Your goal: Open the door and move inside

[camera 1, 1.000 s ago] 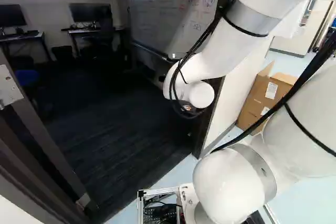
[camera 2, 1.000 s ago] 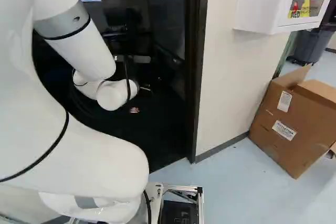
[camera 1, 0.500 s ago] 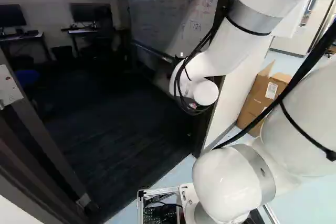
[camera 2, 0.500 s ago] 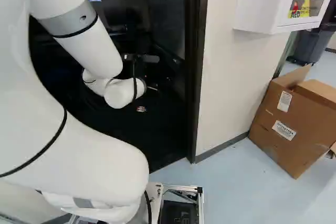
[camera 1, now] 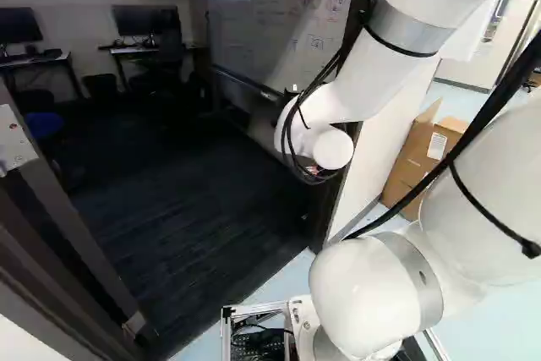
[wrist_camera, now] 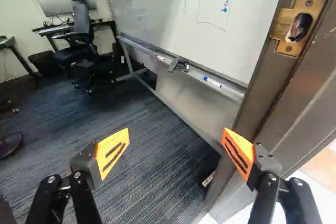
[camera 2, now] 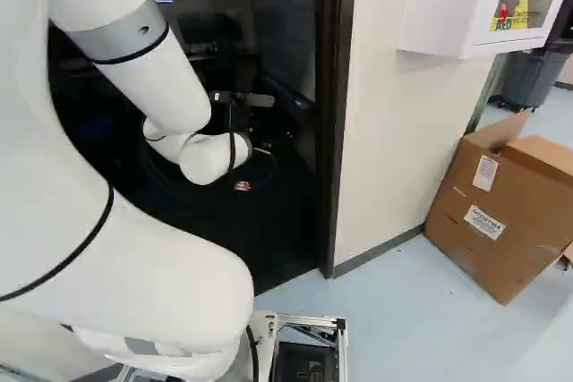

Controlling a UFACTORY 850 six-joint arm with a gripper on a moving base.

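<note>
The doorway stands open onto a dark-carpeted room. Its right-hand frame (camera 2: 332, 123) carries a brass strike plate (wrist_camera: 298, 24). At the left of the left base view, a dark upright edge (camera 1: 72, 209) bears metal plates; I cannot tell whether it is door or frame. My gripper (camera 2: 271, 142) is mostly hidden beyond the white wrist. Up close, the gripper (wrist_camera: 176, 150) stands open, its orange pads wide apart with nothing between them. One finger (wrist_camera: 239, 153) overlaps the frame in the wrist view; contact cannot be told. No door handle shows.
Inside, a wheeled whiteboard (wrist_camera: 178, 19) stands along the right, its tray rail running inward. An office chair (wrist_camera: 80, 30) and desks (camera 1: 139, 50) are at the back. A shoe shows at the wrist view's edge. Outside, a cardboard box (camera 2: 501, 212) and a white wall cabinet (camera 2: 448, 6) stand right.
My wrist has shifted rightward in both base views, closer to the right-hand frame in the picture, mostly in the earlier half second. The base and doorway have not moved.
</note>
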